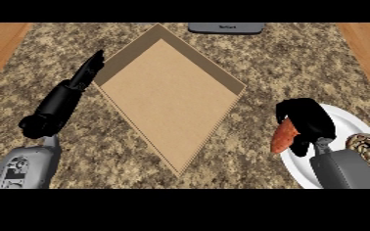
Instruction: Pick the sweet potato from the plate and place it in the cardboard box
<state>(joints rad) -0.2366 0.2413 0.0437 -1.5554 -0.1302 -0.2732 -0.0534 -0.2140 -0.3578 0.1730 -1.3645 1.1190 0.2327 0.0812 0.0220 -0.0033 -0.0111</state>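
your right hand (309, 122) is curled round the potato (283, 136) at the plate (345, 122); left hand (88, 71) rests open. next, i'd judge, lift and carry it to the box (170, 98).

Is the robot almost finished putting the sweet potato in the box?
Not yet. The right hand has its fingers curled round the sweet potato, at the white plate's left edge. The cardboard box holds nothing so far. Carrying it across and letting go is left. The left hand rests open beside the box.

Even, bright light; soft shadow inside the box (168, 90).
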